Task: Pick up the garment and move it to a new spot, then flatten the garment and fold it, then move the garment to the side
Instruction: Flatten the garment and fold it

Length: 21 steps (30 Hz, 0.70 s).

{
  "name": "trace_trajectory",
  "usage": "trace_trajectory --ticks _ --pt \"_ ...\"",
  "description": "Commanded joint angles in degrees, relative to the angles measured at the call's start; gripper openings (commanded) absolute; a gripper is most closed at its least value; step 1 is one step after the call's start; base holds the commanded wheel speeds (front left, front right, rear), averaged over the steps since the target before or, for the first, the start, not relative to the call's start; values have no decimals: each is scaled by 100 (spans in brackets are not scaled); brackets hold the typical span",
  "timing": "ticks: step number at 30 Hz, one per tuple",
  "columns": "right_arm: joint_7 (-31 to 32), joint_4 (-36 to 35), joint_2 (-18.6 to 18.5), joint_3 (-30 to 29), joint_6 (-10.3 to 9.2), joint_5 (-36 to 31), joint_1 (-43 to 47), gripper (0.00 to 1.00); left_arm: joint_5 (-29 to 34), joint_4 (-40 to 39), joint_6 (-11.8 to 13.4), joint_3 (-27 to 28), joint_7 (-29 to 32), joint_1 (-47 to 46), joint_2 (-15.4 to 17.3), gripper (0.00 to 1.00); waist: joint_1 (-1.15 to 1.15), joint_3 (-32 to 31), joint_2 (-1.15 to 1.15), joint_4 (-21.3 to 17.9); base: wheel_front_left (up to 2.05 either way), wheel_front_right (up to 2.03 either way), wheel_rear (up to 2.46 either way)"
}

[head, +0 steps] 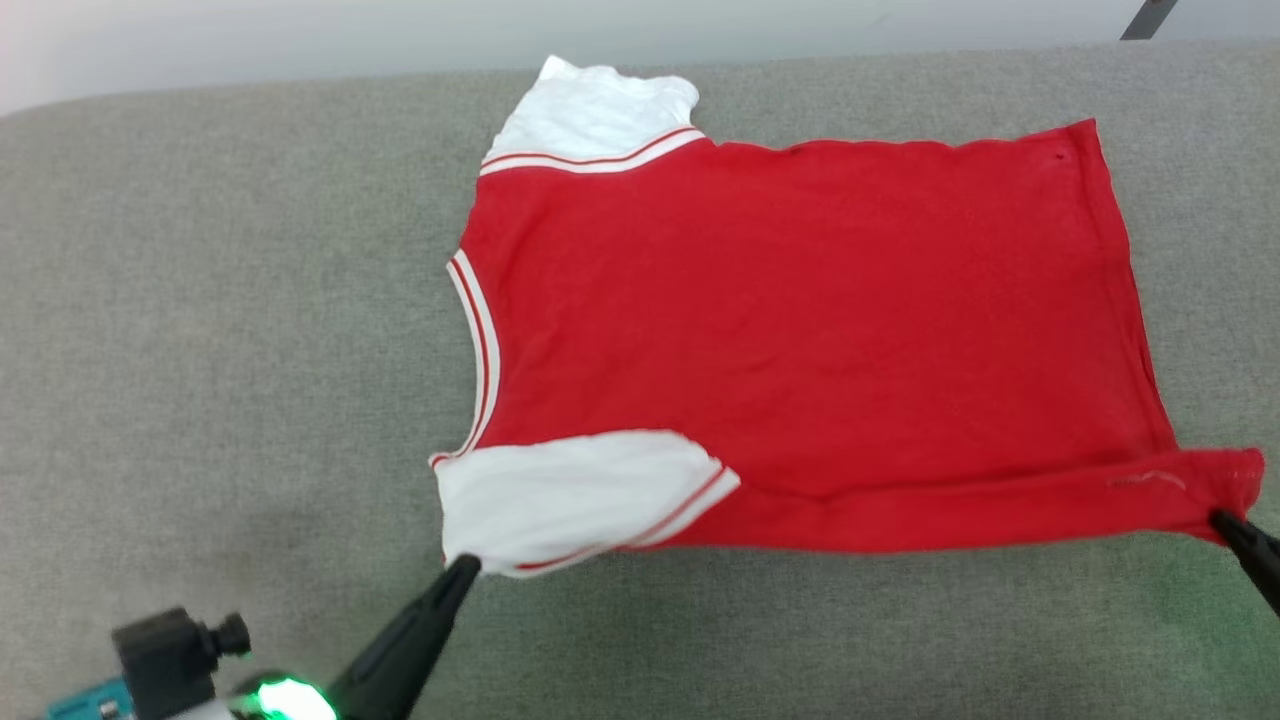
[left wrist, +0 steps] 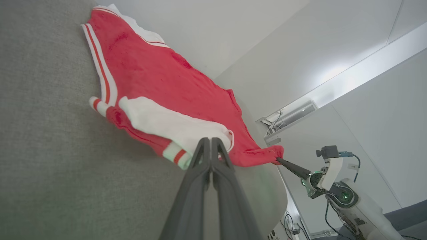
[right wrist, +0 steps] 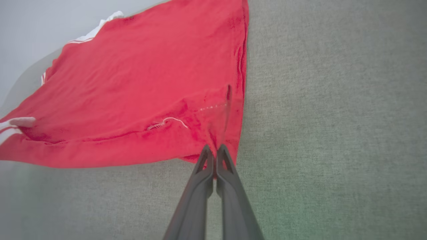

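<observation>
The garment (head: pixel 800 330) is a red shirt with white sleeves and striped trim, spread on a grey padded surface with its neck to the left and hem to the right. Its near edge is lifted and folded over a little. My left gripper (head: pixel 465 568) is shut on the near white sleeve (left wrist: pixel 173 125), pinching its cuff edge. My right gripper (head: pixel 1222 520) is shut on the near hem corner (right wrist: pixel 213 133). The garment (right wrist: pixel 133 83) shows plain red, no lettering visible. In the left wrist view the right gripper (left wrist: pixel 279 160) holds the stretched red corner.
The grey fabric surface (head: pixel 200 350) stretches wide to the left and front of the garment. Its far edge (head: pixel 300 85) meets a pale wall. The other white sleeve (head: pixel 590 115) lies near that far edge.
</observation>
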Motion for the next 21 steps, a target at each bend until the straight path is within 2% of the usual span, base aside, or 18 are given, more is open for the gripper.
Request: trace_trajectory --ticks 1,9,12,17,21 --pt "85 -115 171 -148 -4 -132 -137 0 123 3 0 78 1 -143 71 0 0 -22 0 -2 0 0 0" --pt "459 316 557 -48 -4 -371 -1324 0 0 364 0 -60 158 -1592 90 0 0 -44 0 -9 0 0 0" --pt "493 534 619 4 -4 -429 -1662 0 -127 549 0 -170 227 -2045 -41 0 0 -24 0 -4 0 0 0" --pt "451 1170 740 114 -4 -604 -2400 0 -341 1408 0 -273 203 -2976 -296 0 0 99 0 -41 0 0 0" --pt "326 1733 889 309 -4 -747 -2809 0 -257 2357 0 -449 170 -3407 -480 0 0 203 0 -111 0 0 0"
